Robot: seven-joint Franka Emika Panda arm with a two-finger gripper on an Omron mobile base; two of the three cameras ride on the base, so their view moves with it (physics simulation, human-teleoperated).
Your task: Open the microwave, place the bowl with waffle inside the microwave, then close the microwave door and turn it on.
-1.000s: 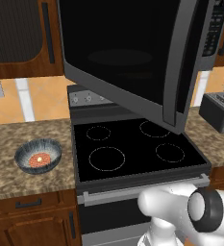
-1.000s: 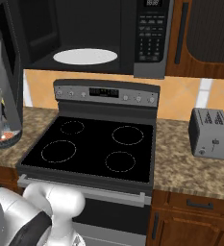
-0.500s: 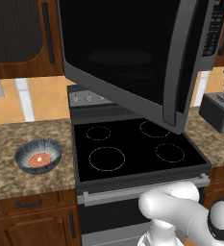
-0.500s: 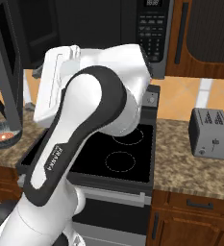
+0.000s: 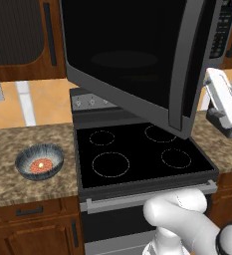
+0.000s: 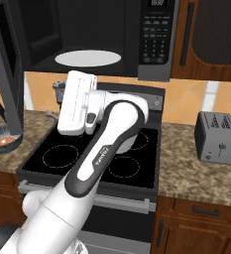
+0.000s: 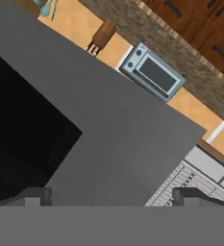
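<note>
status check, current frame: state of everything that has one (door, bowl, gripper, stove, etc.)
microwave door: swung open
microwave: cavity open, white turntable bare
bowl: upright on the counter left of the stove, not held
waffle: lying in the bowl
gripper: open, holding nothing
stove: burners dark, nothing on top
toaster: upright on the right counter, slots empty

The microwave door (image 5: 132, 60) stood swung wide, overhanging the stovetop (image 5: 137, 154) and blocking its left side. The microwave (image 6: 87, 39) cavity lay open above. The bowl (image 5: 39, 161) sat unobstructed far left.
</note>
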